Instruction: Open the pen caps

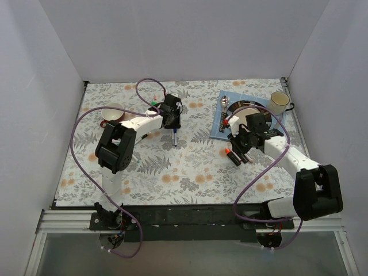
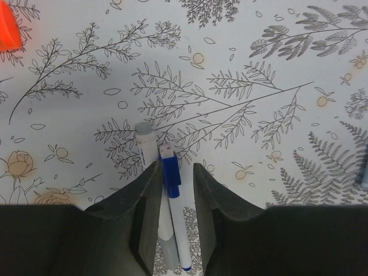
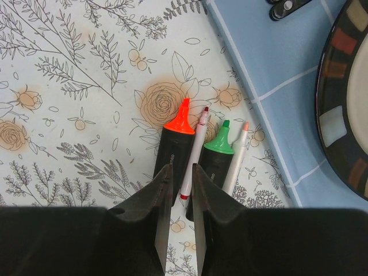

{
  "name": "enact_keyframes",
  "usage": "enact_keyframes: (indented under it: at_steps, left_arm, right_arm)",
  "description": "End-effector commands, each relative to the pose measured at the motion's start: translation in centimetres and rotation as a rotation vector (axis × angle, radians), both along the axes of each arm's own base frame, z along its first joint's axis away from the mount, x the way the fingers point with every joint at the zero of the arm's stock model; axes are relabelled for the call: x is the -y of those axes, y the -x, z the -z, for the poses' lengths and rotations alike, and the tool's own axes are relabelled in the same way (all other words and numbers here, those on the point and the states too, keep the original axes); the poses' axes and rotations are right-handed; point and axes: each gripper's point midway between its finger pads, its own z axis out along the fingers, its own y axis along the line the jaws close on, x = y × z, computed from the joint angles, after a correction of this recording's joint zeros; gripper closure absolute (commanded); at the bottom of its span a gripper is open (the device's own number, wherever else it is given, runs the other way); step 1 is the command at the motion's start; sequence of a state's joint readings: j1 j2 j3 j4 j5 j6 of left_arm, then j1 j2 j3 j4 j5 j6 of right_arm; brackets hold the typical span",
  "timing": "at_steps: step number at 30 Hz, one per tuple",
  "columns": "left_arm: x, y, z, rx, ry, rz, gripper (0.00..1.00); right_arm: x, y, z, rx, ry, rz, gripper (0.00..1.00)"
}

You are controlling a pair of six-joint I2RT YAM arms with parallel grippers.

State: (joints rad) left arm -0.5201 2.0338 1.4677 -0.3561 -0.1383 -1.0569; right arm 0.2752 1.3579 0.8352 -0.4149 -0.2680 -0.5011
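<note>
- The left pincer (image 2: 176, 172) is seen with its fingers drawn close about a white pen (image 2: 182, 241). The pen's blue cap (image 2: 169, 172) lies right between the fingertips, touching one finger, with a slit left at the other. Whether it is clamped cannot be told.
- A grey-ended pen (image 2: 144, 135) is laid just beside it, partly hidden under a finger.
- The right pincer (image 3: 181, 169) is held at a narrow gap. The rear end of a red-tipped pen (image 3: 195, 149) lies in that gap, with its bare tip pointed away. Whether it is pinched cannot be told.
- This pen is flanked by an orange marker (image 3: 172, 149) and a green marker (image 3: 215, 164), with a peach-tipped pen (image 3: 237, 161) beyond the green one.
- All four are laid side by side on the cloth (image 3: 69, 115), near the mat (image 3: 270, 69) that bears a plate (image 3: 339, 115).
</note>
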Motion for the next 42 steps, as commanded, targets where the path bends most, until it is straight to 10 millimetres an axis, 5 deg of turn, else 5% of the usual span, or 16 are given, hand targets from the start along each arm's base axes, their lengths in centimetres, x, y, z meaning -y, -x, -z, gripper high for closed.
enact_keyframes:
  at_steps: [1, 24, 26, 29, 30, 37, 38, 39, 42]
  left_arm:
    - [-0.3, -0.6, -0.7, 0.013, -0.04, -0.008, 0.72]
    - [-0.6, 0.3, 3.2, -0.065, -0.143, 0.004, 0.72]
    - [-0.8, 0.5, 3.4, -0.067, -0.153, -0.005, 0.75]
    - [-0.9, 0.6, 3.1, -0.06, -0.149, -0.009, 0.94]
    - [-0.7, 0.4, 2.6, -0.046, -0.136, -0.009, 1.0]
    - [2.2, 1.5, -3.9, 0.105, 0.159, 0.017, 1.0]
    - [2.4, 1.8, -7.1, 0.168, 0.235, 0.02, 1.0]
    - [3.2, 3.2, -6.6, 0.166, 0.326, 0.037, 1.0]
    - [5.0, 5.6, -12.7, 0.276, 0.617, 0.085, 1.0]
  right_arm:
    - [-0.3, 0.0, -0.9, 0.03, -0.023, -0.015, 0.72]
    - [-0.4, 0.1, -0.9, 0.028, -0.028, -0.02, 0.72]
    - [-0.4, 0.1, -0.9, 0.024, -0.03, -0.022, 0.73]
    - [-0.6, 0.2, -0.9, 0.02, -0.038, -0.028, 0.72]
    - [-0.6, 0.3, -0.9, 0.018, -0.042, -0.032, 0.72]
    - [-3.2, 1.9, -2.0, -0.014, -0.176, -0.138, 0.69]
    - [-4.2, 2.6, -2.7, -0.023, -0.235, -0.179, 0.67]
    - [-4.7, 2.7, -3.1, -0.017, -0.267, -0.199, 0.63]
    - [-6.6, 3.8, -4.6, -0.007, -0.399, -0.262, 0.51]
